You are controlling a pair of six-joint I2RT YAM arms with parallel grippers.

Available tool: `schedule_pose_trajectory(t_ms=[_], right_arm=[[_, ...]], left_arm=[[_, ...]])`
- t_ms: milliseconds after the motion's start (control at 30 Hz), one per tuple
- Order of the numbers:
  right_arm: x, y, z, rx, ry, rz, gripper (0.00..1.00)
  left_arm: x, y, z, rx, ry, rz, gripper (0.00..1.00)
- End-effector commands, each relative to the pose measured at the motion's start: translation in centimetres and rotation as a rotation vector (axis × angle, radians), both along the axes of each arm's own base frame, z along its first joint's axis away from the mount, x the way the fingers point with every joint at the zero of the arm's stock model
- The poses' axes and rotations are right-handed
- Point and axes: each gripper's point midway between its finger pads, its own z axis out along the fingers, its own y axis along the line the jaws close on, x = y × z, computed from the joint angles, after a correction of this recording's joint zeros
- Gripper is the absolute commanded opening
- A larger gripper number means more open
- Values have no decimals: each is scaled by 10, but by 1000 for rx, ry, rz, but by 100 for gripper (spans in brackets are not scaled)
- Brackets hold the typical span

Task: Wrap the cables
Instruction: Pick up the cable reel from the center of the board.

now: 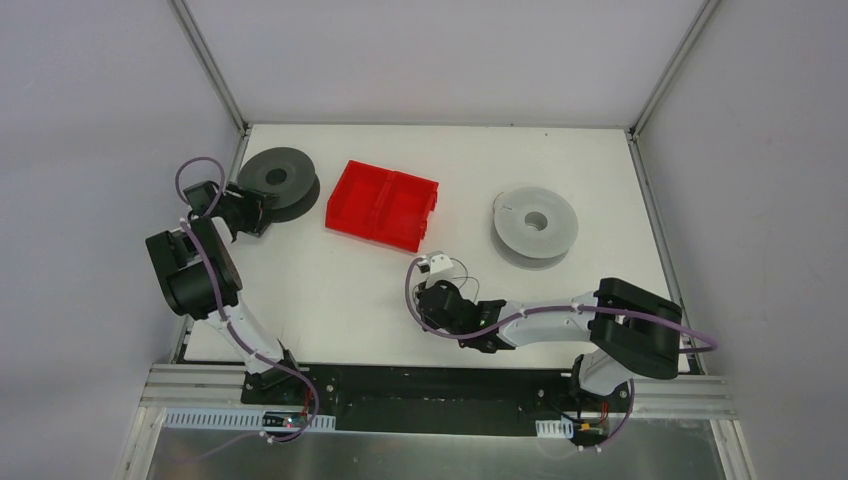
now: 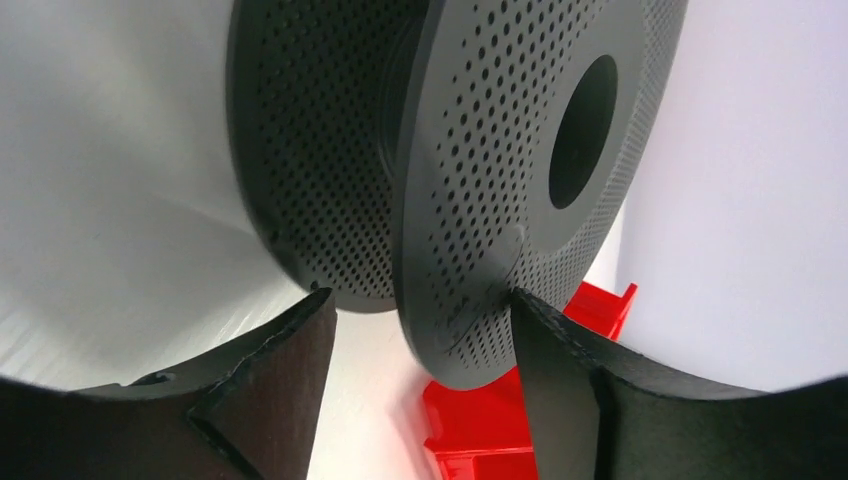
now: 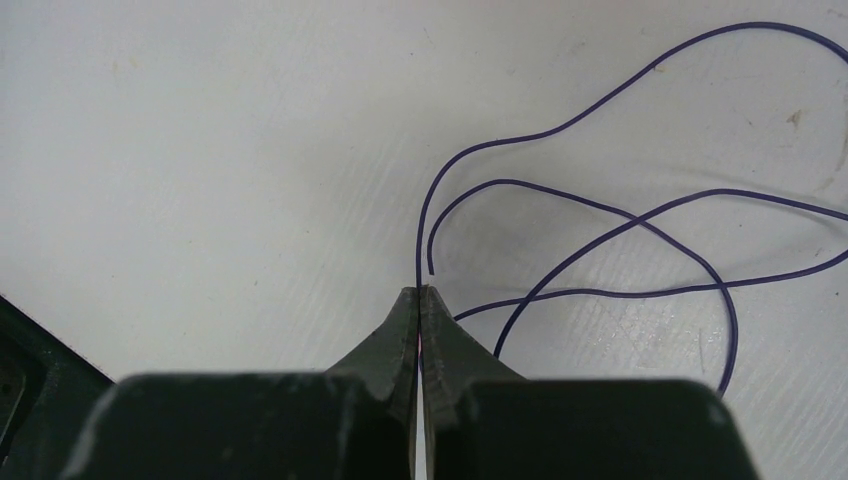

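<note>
At the upper left of the top view, the left gripper (image 2: 420, 296) is at the black spool (image 2: 470, 200). Its fingers stand apart with the spool's lower rims between them. One finger looks to touch a flange face, but I cannot tell whether it truly grips. If this spool is to take the winding, it wants a firm hold and the gap between the flanges turned toward the other arm.

The red bin (image 1: 384, 204) sits right of it, near the middle.

Below the bin, the right gripper (image 3: 420, 295) is pressed together on the cable (image 3: 600, 205), pinching the thin dark strand close to one end. The rest lies in loose crossing loops on the worktop (image 3: 200, 150), running to the right edge of the wrist view.

The step seems to be picking up that end. A slow, low lift should let the loops unroll instead of knotting. The pinch must not slacken, since so fine a wire could slip out.

The grey spool (image 1: 515, 238) lies flat at the right.

No brand, label or writing can be read anywhere.
</note>
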Motion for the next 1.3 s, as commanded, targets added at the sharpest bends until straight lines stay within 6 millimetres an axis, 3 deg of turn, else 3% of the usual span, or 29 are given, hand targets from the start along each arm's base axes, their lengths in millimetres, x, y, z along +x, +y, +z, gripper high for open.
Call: schedule_pose_trajectory(t_ms=[0,100,200,267,400,433,633,800,1067,1167,1267], right_arm=[[1,12,14,72,-4,0,0],[0,16,13,83,2,10,0],[-1,19,15,96,6,13,0],[0,19,17,101,4,10,0],[1,14,25,107,-1,-9,0],[1,11,27,105,-2,-15,0],[0,-7,38,119,-4,-60,0],[5,-27,47,128,-35,-123,0],[7,-47,65,155,-63,-180,0],[9,-56,71,171,-75,-206,0],[9,-64,79,205,-81,-237,0]], left_arm=[[31,4,32,-60,-174,-6,60],[35,5,35,-81,-181,-7,45],[31,9,38,-98,-163,4,14],[24,12,41,-107,-117,27,1],[-7,11,59,-25,6,54,0],[-22,9,61,-2,62,71,0],[-82,9,106,294,133,122,0],[-111,-33,129,377,76,28,0],[-155,-146,187,286,-171,-233,0],[-181,-170,201,222,-250,-257,0],[-197,-184,199,222,-277,-317,0]])
